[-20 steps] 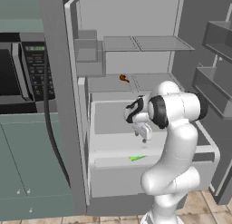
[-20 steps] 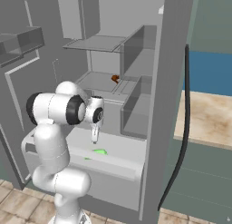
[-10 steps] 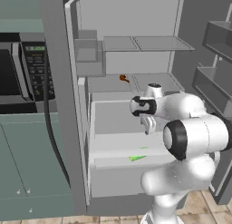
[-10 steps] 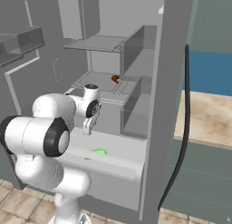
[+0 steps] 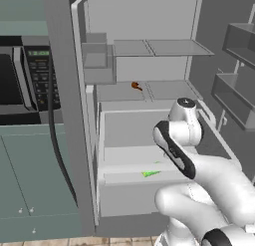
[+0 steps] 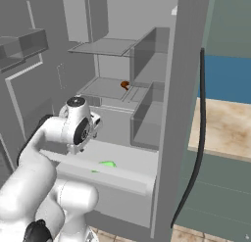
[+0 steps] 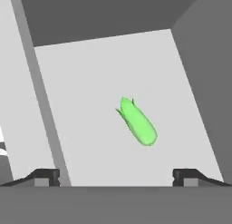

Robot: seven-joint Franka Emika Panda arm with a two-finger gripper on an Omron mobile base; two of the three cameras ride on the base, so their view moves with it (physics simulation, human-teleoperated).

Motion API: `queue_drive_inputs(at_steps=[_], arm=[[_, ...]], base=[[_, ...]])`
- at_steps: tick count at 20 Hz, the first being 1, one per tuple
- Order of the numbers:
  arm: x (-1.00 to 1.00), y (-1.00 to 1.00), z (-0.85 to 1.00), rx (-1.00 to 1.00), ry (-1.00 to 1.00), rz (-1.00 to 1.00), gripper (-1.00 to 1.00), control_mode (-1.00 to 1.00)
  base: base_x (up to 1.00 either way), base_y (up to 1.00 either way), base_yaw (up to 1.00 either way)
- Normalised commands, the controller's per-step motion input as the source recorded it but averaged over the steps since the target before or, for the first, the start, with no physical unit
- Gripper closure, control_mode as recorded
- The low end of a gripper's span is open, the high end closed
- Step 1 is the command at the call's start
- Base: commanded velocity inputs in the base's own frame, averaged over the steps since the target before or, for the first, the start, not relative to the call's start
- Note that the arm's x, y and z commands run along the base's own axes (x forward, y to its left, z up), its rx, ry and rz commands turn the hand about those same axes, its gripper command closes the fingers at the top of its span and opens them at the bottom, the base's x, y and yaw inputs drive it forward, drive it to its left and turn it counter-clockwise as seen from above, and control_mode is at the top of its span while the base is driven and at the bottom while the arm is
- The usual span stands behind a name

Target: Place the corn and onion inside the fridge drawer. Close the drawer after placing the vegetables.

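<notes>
Green corn cob (image 7: 137,122), small and bright, lies loose on the pale floor of the wide light-grey fridge drawer (image 7: 108,60), directly ahead of the pincer (image 7: 116,177) and apart from both tips. Pincer stands wide open, nothing held; its two dark fingertips (image 7: 44,177) frame the cob from the near side.

Changed vs. a sec ago: arm has swung round & risen, the hand now looking straight down into the drawer from above, where 1 s back it hung lower over the bin. Corn sits where it did in the base views (image 5: 151,171), (image 6: 104,165), so it reads as delivered and released — first half of the job prob. done.

Drawer (image 5: 149,160) is pulled out of the tall grey fridge (image 5: 144,21), not yet shut. No round reddish-orange onion can be made out inside the bin; the tiny red-brown stemmed bit (image 5: 135,85) on the shelf beyond and above the pincer is most likely it. Judgement: onion still to fetch, then drop beside the corn, then push the drawer front (image 6: 122,180) home. Risk is low for now; empty pincer has free room to withdraw upward.
</notes>
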Motion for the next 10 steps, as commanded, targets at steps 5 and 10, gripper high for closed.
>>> queue_drive_inputs(at_steps=[5, 10], arm=[[-0.78, 0.18, 0.56, 0.0, -0.07, -0.36, -1.0, -1.0], [-0.38, 0.01, 0.41, 0.03, -0.03, -0.22, -1.0, -1.0]], base=[[0.0, 0.0, 0.0], [0.0, 0.0, 0.0]])
